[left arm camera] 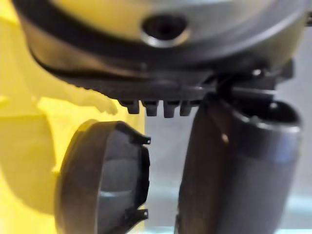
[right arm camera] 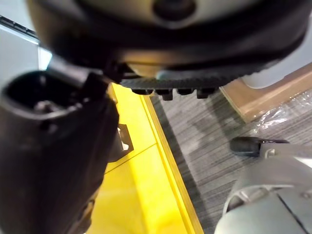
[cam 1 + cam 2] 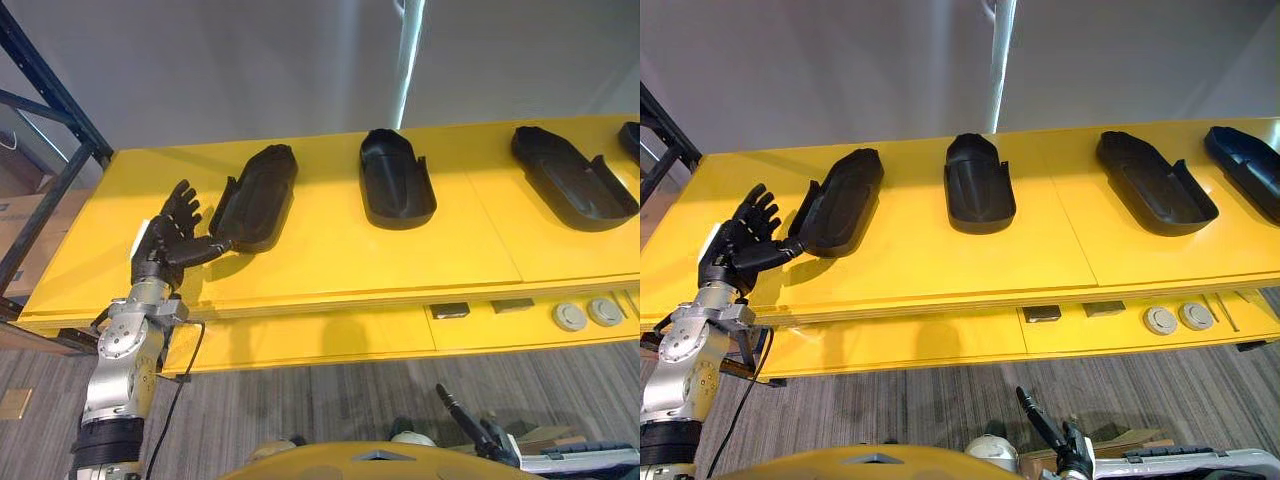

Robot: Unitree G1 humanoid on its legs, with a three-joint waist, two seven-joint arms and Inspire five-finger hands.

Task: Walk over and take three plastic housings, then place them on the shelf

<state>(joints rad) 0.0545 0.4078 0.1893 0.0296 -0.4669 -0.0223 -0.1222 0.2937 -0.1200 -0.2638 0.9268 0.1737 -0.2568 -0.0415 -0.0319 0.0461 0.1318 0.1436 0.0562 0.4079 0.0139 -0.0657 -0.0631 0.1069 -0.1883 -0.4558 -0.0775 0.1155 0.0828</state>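
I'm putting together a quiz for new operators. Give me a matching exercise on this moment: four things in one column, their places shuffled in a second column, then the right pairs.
Things
1. left hand
2. right hand
3. leftmost housing
4. two round grey discs

Places
A. on the lower yellow ledge, toward the robot's right
B. low in front of the yellow table, over the grey floor
C. fingers spread, thumb at a housing's near end
D. lying on the table top, at the left end of the row

Pairs: 1-C, 2-B, 3-D, 4-A
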